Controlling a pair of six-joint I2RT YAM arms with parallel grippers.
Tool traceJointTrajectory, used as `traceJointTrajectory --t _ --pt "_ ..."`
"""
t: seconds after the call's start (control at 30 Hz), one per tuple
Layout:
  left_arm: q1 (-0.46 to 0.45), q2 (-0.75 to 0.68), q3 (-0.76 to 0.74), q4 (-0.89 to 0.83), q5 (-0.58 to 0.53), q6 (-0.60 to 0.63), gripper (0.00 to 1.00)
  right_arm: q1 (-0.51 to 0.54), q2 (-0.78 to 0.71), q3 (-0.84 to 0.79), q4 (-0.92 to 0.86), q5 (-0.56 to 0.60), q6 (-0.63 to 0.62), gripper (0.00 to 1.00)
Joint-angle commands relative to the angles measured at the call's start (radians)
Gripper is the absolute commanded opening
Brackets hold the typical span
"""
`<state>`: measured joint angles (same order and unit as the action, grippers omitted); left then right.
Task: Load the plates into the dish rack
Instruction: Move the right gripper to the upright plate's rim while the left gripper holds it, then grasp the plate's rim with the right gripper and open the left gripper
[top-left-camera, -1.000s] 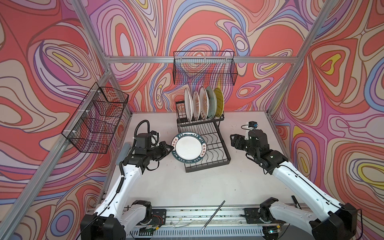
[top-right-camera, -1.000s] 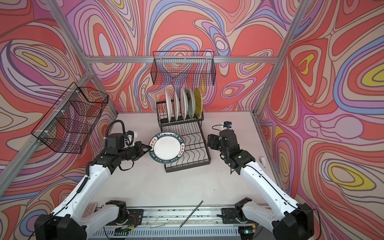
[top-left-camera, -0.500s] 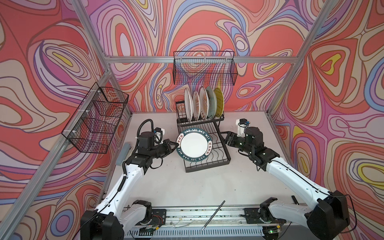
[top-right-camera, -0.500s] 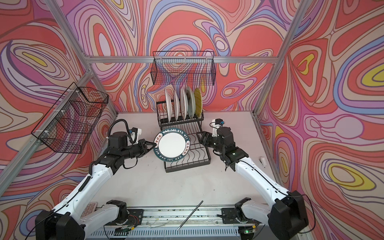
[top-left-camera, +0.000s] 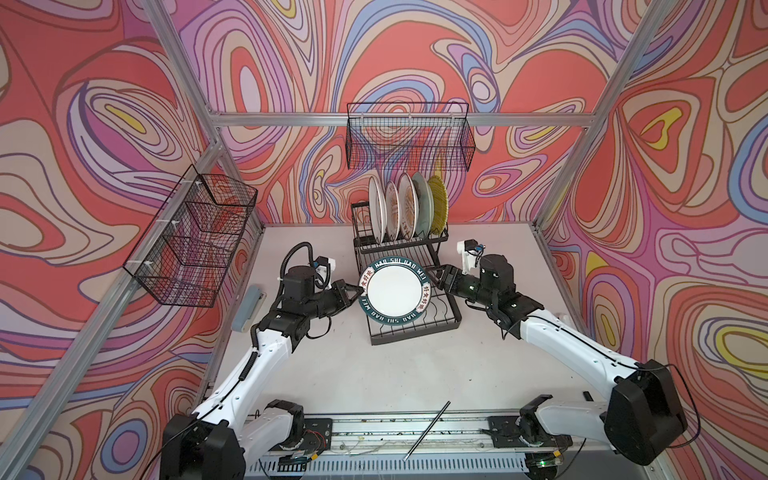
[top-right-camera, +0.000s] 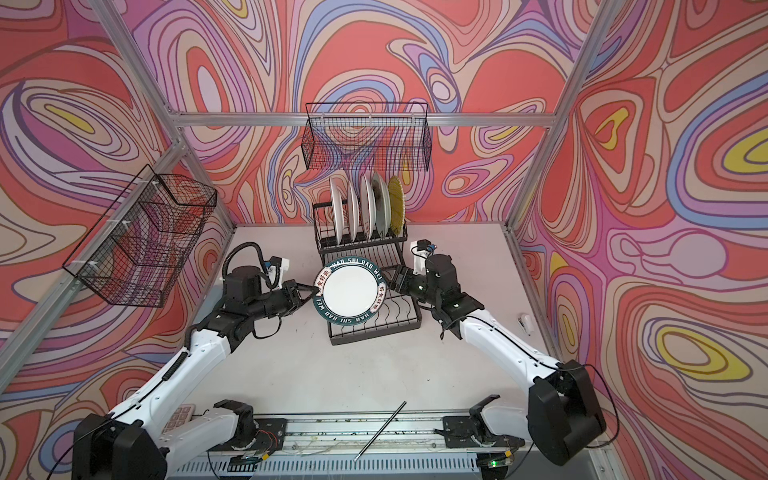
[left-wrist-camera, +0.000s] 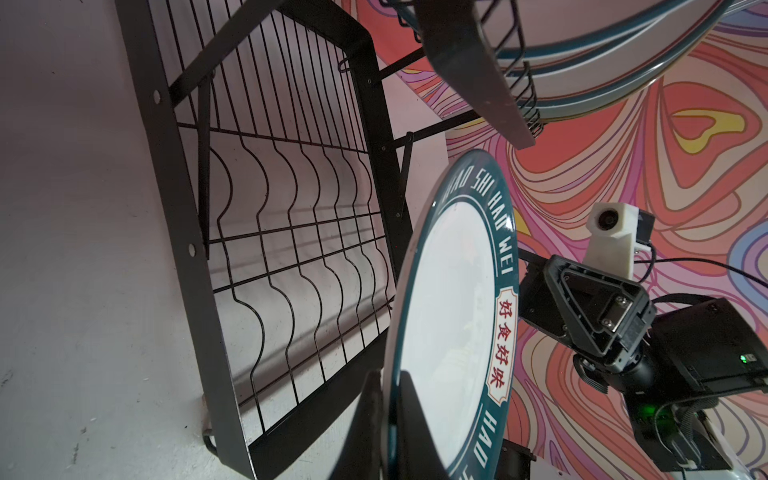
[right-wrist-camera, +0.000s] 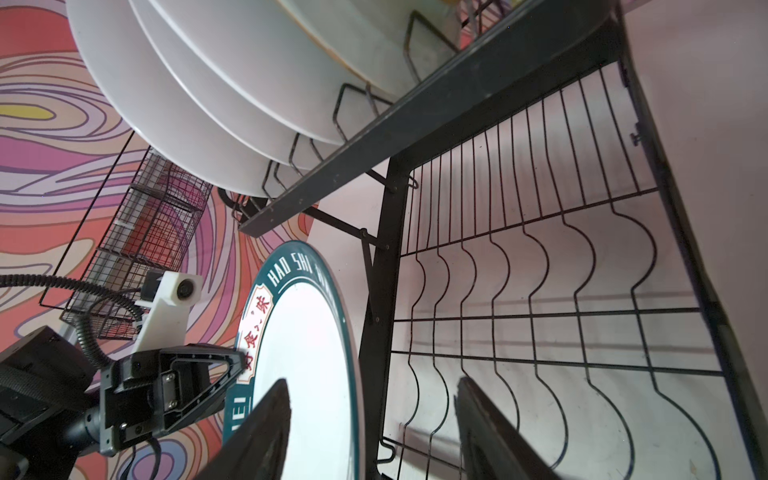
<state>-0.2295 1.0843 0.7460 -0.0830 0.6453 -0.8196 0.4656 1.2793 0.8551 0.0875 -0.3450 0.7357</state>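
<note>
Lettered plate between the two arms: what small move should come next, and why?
Probably the right gripper should close on the plate: its open jaws straddle one edge, while the left gripper pinches the opposite edge above the dish rack.

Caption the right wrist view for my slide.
Open right gripper straddles the lettered plate, held by left gripper, near the dish rack.

— Where am I operating?
— A robotics lab cell. I see silver aluminium frame bars (top-left-camera: 291, 119), swirly red-and-purple printed wall panels (top-left-camera: 83, 124), and white robot arms (top-left-camera: 266, 361) mounted on a grey metal rail (top-left-camera: 374, 426).
</note>
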Motion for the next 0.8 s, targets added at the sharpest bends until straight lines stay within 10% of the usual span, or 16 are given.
traceJointTrajectory --t 0.0,0.77 --pt "-0.009 0.001 0.000 0.093 0.004 -0.019 0.00 0.022 0.019 -0.008 0.029 -0.017 0.013 0.62" --pt "-0.028 0.028 -0.007 0.098 -0.024 -0.019 0.00 0.106 0.075 0.005 0.075 -0.045 0.033 0.19"
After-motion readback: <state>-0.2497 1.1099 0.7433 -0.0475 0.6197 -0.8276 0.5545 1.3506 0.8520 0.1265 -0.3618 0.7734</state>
